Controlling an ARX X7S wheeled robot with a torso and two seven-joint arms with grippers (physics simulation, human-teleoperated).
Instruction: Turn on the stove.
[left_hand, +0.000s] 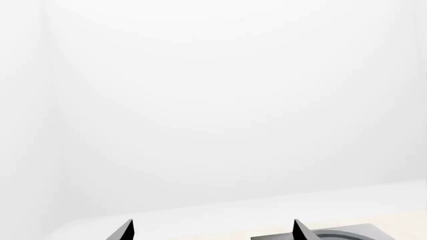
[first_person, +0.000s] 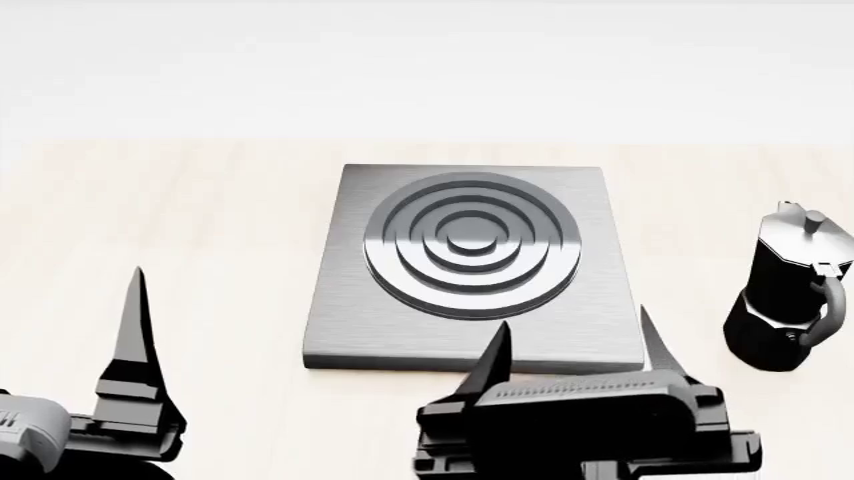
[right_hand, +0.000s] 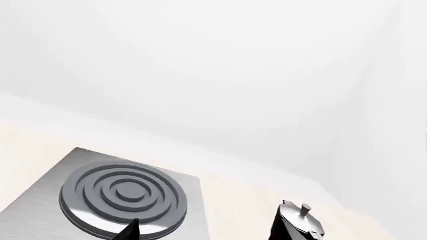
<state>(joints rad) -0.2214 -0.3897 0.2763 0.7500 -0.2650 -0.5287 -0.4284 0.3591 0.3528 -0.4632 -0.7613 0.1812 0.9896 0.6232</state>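
The stove (first_person: 467, 265) is a flat grey metal slab with raised concentric burner rings, lying mid-table in the head view. My right gripper (first_person: 577, 345) hovers at the slab's near edge, open, its two dark fingertips spread wide with nothing between them. In the right wrist view the stove (right_hand: 127, 192) lies just beyond the open right gripper (right_hand: 207, 232). My left gripper (left_hand: 213, 231) is open and holds nothing. It is to the left of the slab, and one of its fingers (first_person: 134, 330) stands upright there. A corner of the stove (left_hand: 347, 234) shows in the left wrist view.
A tall black moka pot (first_person: 794, 290) stands on the pale wooden table (first_person: 174, 220) right of the slab, close to my right gripper's outer finger. The same moka pot (right_hand: 303, 222) shows in the right wrist view. A white wall runs behind the table.
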